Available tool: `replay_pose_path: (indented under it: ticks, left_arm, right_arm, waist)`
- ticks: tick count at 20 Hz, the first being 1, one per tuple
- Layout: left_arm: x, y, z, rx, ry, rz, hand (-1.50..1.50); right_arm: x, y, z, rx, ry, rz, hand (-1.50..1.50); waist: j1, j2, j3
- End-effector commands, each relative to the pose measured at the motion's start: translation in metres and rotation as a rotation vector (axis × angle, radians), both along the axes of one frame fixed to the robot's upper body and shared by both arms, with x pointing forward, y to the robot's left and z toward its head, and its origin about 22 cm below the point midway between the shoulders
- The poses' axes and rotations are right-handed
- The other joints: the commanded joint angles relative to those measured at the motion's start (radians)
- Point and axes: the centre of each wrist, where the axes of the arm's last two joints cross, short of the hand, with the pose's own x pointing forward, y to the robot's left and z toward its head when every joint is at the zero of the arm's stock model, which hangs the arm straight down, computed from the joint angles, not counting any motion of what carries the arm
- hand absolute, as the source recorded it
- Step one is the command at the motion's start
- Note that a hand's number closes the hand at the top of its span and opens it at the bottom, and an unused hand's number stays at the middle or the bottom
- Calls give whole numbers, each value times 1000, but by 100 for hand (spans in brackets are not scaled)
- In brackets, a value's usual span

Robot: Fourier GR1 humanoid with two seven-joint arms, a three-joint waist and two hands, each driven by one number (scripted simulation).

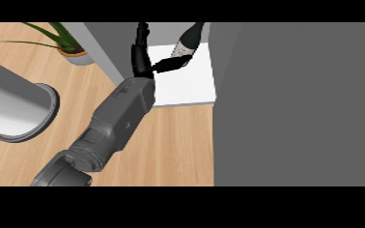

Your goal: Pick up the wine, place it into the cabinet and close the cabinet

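Wine bottle (188, 42), dark glass with a pale label, leans on the cabinet's flat white shelf (189, 84). From my seat the left hand (145, 58) looks open, straight black fingers up, thumb touching the bottle. Round grey pot (25, 108) sits on the woodgrain counter (171, 145).

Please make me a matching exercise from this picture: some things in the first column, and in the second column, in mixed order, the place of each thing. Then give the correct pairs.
Column one:
1. wine bottle
2. potted plant
3. grey round container
4. robot hand

Column two:
A. at the left edge of the view, on the wooden counter
B. on the white shelf inside the cabinet
C. at the upper left, beside the cabinet's grey wall
D. at the cabinet opening, thumb stretched toward the bottle, fingers straight

Pairs: 1-B, 2-C, 3-A, 4-D
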Motion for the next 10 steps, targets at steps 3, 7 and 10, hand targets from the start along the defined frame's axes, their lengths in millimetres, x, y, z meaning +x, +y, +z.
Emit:
replay_pose_path:
  ticks: [3,7,10]
  left_arm:
    - [-6,26,-18,-30,-19,40,-150]
    - [-22,31,-42,-26,-4,22,-150]
    - [-12,12,-23,-22,-29,-2,-150]
  right_arm:
    - [-15,-1,12,-5,-26,36,-150]
    - [-12,-7,6,8,-31,0,-150]
    - [-17,14,8,25,-18,32,-150]
  waist:
    - [3,9,-6]
    - [10,6,-5]
    - [-5,10,-6]
